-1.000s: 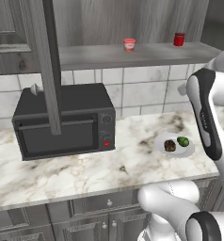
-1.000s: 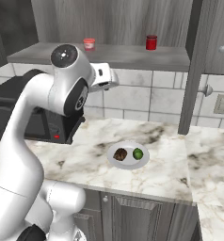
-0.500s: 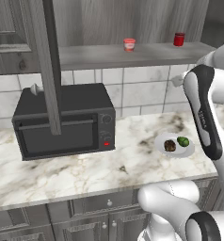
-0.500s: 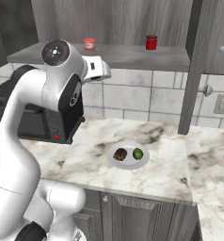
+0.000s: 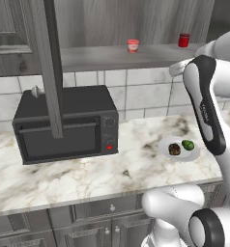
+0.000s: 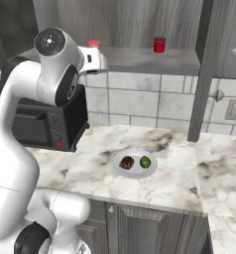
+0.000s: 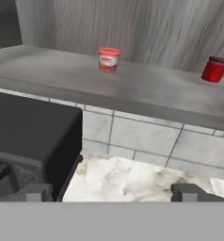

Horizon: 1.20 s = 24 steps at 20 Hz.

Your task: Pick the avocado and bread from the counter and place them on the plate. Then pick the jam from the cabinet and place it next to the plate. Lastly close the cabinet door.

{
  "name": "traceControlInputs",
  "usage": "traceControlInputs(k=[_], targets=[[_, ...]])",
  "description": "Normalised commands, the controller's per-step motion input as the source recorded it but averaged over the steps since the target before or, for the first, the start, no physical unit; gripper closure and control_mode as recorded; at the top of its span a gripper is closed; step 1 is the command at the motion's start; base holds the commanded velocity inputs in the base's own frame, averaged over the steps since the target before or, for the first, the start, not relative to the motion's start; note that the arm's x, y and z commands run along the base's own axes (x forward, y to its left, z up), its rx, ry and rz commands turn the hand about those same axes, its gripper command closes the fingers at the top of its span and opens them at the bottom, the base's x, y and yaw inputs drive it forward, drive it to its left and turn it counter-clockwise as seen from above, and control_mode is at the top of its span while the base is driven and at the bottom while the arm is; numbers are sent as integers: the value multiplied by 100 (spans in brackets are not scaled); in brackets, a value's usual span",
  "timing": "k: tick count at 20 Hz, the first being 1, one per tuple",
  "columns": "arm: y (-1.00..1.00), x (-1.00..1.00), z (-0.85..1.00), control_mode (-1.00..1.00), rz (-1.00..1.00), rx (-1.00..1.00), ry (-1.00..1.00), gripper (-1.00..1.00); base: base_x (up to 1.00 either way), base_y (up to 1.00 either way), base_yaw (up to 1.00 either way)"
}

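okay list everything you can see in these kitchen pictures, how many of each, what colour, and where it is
jam: one, light red jar with red lid and white band, on the cabinet shelf, left of the other jar
darker jar: one, all red, on the same shelf, to the right
cabinet: one, grey wood-grain, on the wall above the counter
cabinet doors: two, grey, swung open, seen edge-on, one on each side of the shelf
plate: one, white, on the counter
bread: one, dark brown, on the plate
avocado: one, green, on the plate beside the bread
microwave: one, black, on the counter
counter: one, white marble with brown veining
gripper: one, dark fingertips apart, raised toward the shelf
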Motion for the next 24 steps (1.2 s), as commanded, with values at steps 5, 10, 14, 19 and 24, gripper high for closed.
traceControlInputs(k=[5,10,14,19,24], targets=[[20,20,9,-100,0,9,-8,-100,0,0,0],[16,25,6,-100,0,3,-5,-100,0,0,0],[5,20,20,-100,0,0,0,-100,0,0,0],[3,19,33,-100,2,-1,0,-100,0,0,0],[6,27,19,-100,0,0,1,-100,0,0,0]])
